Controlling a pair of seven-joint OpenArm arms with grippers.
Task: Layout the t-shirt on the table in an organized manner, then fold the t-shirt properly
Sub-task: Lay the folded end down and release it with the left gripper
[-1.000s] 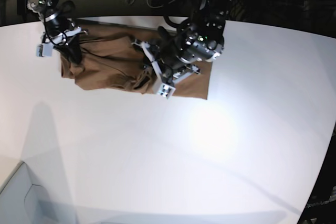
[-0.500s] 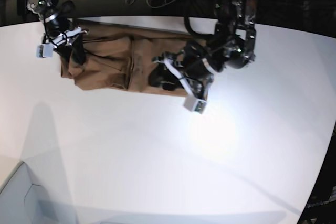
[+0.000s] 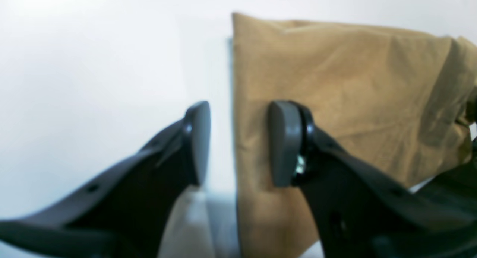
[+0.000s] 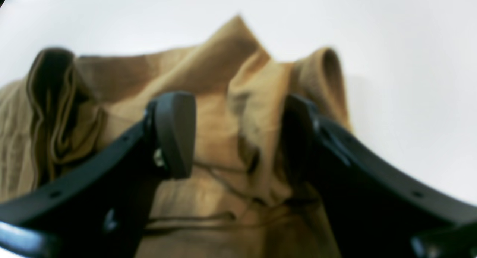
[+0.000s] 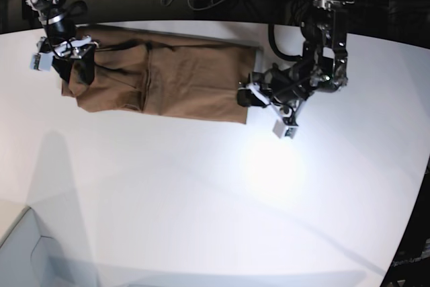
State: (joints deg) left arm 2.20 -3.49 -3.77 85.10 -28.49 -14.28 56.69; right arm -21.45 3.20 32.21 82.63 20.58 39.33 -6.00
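Two tools work opposite ends of the tan t-shirt [image 5: 168, 78], which lies as a long folded band across the white counter [image 5: 215, 199] toward twelve o'clock in the base view. At its three o'clock end the left tool [image 3: 238, 142] is spread, one pad over the cloth's straight edge, the other over bare counter. At the nine o'clock end the right tool [image 4: 238, 135] stands wide apart around bunched, rumpled fabric, gripping nothing.
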